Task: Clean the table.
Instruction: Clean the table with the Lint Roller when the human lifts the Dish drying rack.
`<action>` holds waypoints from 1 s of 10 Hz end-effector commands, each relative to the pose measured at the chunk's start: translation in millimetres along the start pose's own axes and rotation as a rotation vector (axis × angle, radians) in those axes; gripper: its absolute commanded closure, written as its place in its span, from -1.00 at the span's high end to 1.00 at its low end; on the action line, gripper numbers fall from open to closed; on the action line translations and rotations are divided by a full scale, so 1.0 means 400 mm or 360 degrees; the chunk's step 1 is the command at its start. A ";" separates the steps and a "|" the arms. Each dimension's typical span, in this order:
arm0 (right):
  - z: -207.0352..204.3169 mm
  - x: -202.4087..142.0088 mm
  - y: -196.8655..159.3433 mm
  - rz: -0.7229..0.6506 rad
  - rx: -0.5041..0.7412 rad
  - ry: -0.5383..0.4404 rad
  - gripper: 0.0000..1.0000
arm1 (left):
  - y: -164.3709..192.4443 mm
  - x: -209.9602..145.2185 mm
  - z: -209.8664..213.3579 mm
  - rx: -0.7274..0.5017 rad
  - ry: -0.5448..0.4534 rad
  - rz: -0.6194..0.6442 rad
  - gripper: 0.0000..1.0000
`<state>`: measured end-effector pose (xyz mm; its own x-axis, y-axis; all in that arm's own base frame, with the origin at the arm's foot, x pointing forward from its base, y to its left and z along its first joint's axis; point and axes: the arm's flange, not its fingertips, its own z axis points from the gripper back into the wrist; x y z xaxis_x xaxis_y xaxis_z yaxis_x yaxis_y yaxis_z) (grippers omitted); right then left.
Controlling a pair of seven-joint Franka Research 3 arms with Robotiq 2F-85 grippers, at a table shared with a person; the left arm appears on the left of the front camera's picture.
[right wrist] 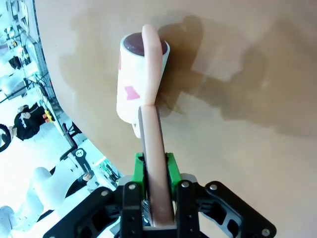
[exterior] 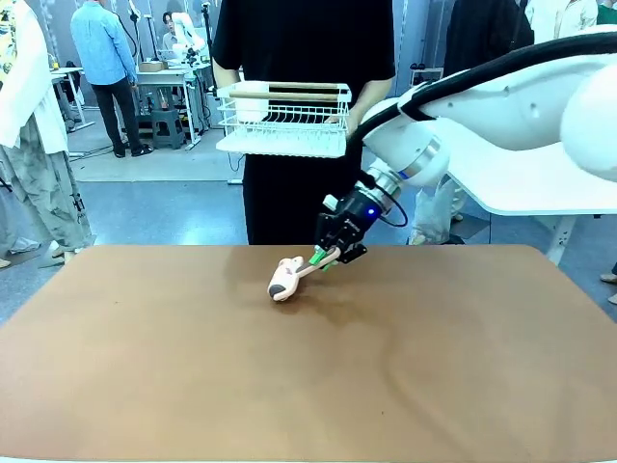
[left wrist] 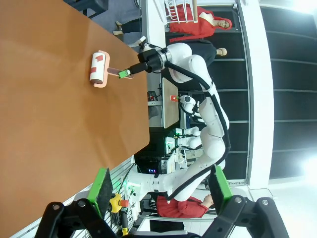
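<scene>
I am pinching the pink handle of the lint roller [exterior: 282, 281] in my right gripper [exterior: 328, 258], tilting it low so its drum is resting on the table [exterior: 289, 386] near the far edge, ready for rolling; my left gripper [left wrist: 161, 191] is hanging spread, holding nothing.

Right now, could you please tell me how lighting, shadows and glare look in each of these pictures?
Front view: even light, sharp, with a faint shadow on the table beside the lint roller. Left wrist view: rolled sideways, glare in the upper right corner. Right wrist view: darker shadows beyond the lint roller, background at left washed out.
</scene>
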<state>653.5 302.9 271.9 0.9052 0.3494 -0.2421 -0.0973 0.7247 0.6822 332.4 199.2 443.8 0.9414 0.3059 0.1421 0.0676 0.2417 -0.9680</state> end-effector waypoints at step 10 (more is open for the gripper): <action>-0.052 0.051 0.185 0.0220 -0.0327 0.0055 -0.58 | -0.003 -0.004 0.007 -0.0008 -0.0005 -0.0007 1.00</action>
<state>655.6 391.3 301.3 0.8379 0.4957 -0.2286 -0.2762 0.7462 0.6057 332.2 199.4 443.8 0.9412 0.3064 0.1421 0.0675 0.2416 -0.9680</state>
